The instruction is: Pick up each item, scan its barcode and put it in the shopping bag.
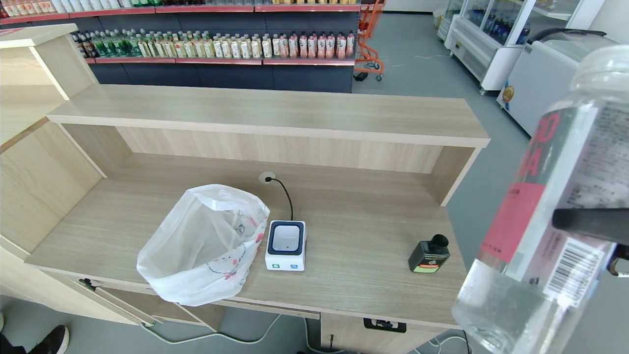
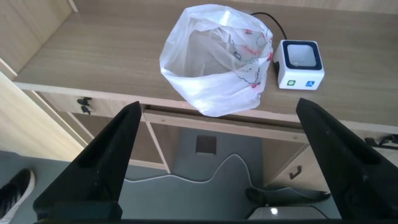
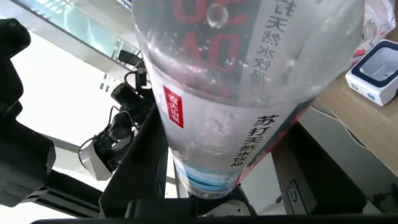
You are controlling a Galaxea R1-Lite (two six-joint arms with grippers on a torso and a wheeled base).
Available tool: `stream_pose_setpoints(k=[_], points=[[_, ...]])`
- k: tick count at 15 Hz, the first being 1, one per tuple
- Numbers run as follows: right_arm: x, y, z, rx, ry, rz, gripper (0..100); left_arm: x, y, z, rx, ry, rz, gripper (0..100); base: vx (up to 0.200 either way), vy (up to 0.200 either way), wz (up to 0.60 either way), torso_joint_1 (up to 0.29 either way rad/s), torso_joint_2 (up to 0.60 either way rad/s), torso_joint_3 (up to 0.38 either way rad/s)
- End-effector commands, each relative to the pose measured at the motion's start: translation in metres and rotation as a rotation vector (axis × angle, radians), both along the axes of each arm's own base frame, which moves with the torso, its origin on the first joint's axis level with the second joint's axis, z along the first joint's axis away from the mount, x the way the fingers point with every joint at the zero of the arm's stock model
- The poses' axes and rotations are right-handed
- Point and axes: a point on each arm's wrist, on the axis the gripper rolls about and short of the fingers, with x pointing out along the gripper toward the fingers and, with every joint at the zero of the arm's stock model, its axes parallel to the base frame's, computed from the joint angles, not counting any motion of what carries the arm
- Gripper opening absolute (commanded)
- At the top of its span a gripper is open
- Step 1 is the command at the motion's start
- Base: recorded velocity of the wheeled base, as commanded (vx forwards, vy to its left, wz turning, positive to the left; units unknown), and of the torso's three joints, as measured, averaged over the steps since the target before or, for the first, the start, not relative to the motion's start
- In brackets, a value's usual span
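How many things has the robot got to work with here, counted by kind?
Bottles: 2 (clear bottle held up, dark bottle on the counter)
bag: 1
scanner: 1
Total: 4

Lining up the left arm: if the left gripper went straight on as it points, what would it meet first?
Probably the shopping bag, framed by the open left gripper at the front edge of the counter. Depth is unclear, so that edge could come first.
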Motion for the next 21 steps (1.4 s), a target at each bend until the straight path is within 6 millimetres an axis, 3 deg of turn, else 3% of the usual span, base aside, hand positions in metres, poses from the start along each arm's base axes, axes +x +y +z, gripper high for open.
stream_pose_setpoints(k=[1, 3, 6, 21], points=[[-0.012, -0.006, 0.004, 0.018, -0.039, 0.008, 0, 0.0, 0.0, 0.0, 0.0, -0.001, 0.0, 100, 0.0, 0.0, 0.0, 0.0, 0.0, 0.0], [-0.028, -0.013, 0.0, 0.025, -0.052, 0.036, 0, 0.0, 0.0, 0.0, 0.0, -0.001, 0.0, 100, 0.0, 0.0, 0.0, 0.0, 0.0, 0.0], [-0.035, -0.015, -0.007, 0.022, -0.042, 0.05, 0, 0.0, 0.0, 0.0, 0.0, -0.001, 0.0, 100, 0.0, 0.0, 0.0, 0.0, 0.0, 0.0], [-0.041, -0.016, -0.019, 0.009, -0.02, 0.067, 0, 0.0, 0.0, 0.0, 0.0, -0.001, 0.0, 100, 0.0, 0.0, 0.0, 0.0, 0.0, 0.0]])
